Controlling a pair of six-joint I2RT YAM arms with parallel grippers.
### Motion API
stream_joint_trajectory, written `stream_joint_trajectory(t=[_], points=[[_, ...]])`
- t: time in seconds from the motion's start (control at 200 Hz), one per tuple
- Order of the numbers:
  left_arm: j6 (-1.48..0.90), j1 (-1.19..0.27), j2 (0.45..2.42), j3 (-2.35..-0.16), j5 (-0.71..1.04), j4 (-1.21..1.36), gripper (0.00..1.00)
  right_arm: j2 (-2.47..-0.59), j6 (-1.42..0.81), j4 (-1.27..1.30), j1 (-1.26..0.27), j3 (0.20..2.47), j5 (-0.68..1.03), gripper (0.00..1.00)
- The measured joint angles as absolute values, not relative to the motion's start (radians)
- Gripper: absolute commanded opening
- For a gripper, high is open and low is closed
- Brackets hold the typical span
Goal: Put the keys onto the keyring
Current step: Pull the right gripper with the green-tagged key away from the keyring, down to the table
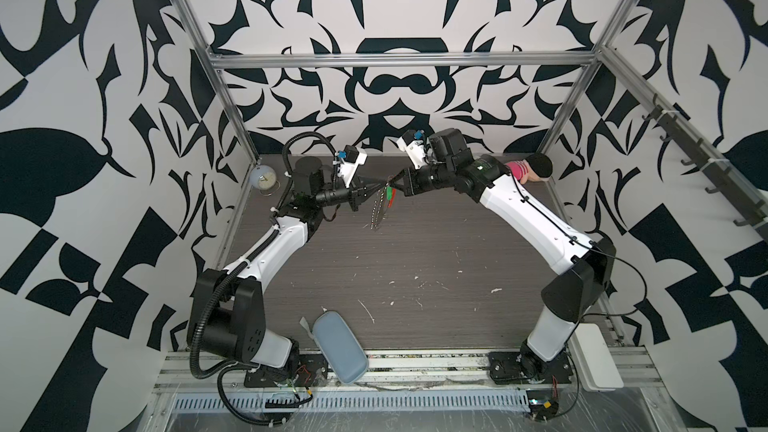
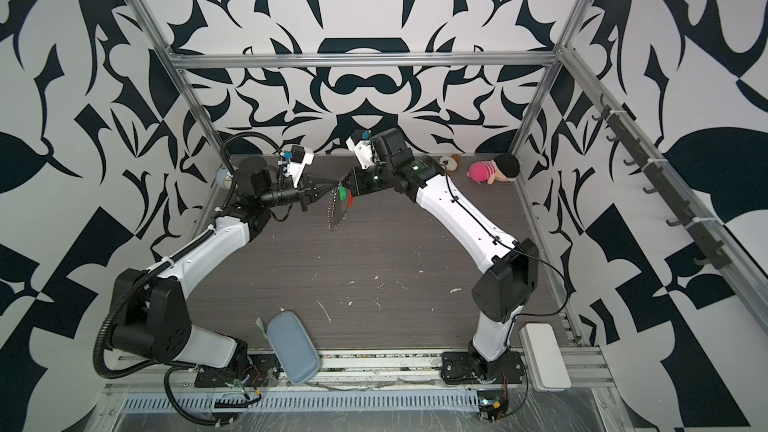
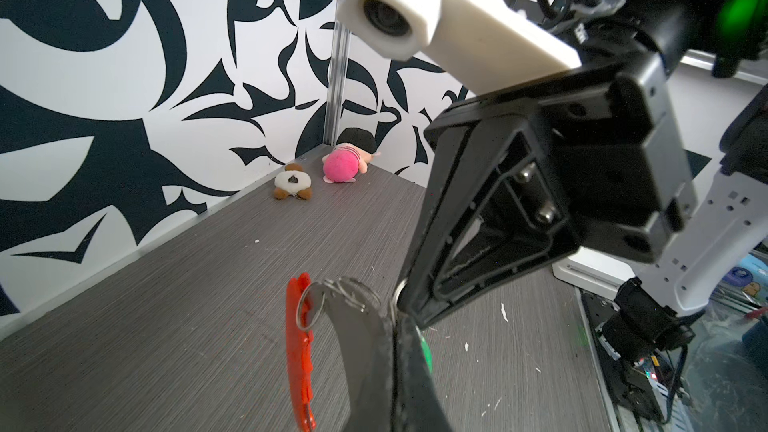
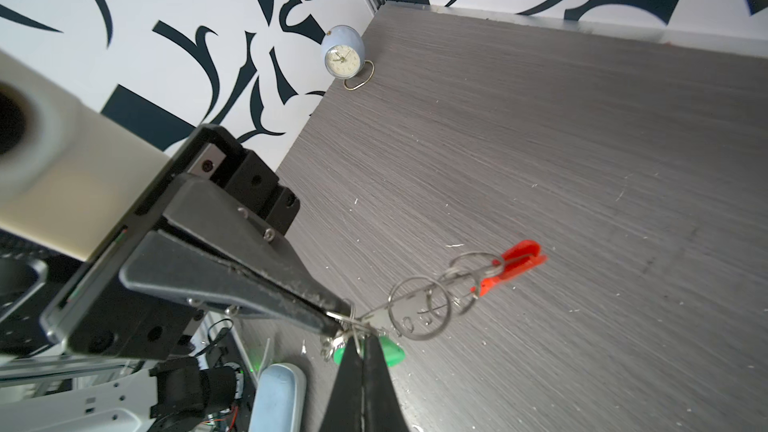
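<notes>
Both grippers meet in the air over the back middle of the table. My left gripper (image 1: 375, 192) (image 3: 395, 320) is shut on the wire loop of the keyring (image 1: 379, 214) (image 2: 332, 213). The keyring's small silver rings (image 4: 419, 309) hang below it, and its red bar (image 3: 299, 351) (image 4: 515, 268) hangs on the far side. My right gripper (image 1: 394, 189) (image 4: 361, 336) is shut on the keys, right at the left gripper's tip. The green tag (image 1: 388, 193) (image 2: 343, 194) (image 4: 394, 354) (image 3: 424, 353) shows on both sides of the right jaws. The join between the key and the loop is hidden.
A pale blue clock (image 1: 262, 178) (image 4: 343, 56) stands in the back left corner. A pink plush doll (image 2: 494, 170) (image 3: 343, 164) and a small brown-and-white plush (image 2: 449, 162) lie at the back right. At the front edge lie a blue-grey case (image 1: 340, 347) (image 4: 278, 396) and a white box (image 2: 544, 357).
</notes>
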State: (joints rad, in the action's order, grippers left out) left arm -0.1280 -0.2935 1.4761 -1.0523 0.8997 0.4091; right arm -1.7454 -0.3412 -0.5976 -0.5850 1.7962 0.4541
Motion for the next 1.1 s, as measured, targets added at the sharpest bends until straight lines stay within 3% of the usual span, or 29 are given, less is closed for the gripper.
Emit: stream_joint_trajectory(t=[0.595, 0.885, 1.1], points=[[-0.34, -0.297, 1.497, -1.045, 0.921, 0.768, 0.0, -1.699, -0.438, -0.569, -0.47, 1.629, 0.526, 0.0], [-0.32, -0.297, 1.498, -1.031, 0.921, 0.758, 0.0, -1.597, -0.342, -0.64, -0.455, 1.396, 0.192, 0.0], [-0.31, -0.297, 1.499, -1.02, 0.921, 0.742, 0.0, -1.683, -0.311, -0.76, -0.456, 1.282, -0.023, 0.0]])
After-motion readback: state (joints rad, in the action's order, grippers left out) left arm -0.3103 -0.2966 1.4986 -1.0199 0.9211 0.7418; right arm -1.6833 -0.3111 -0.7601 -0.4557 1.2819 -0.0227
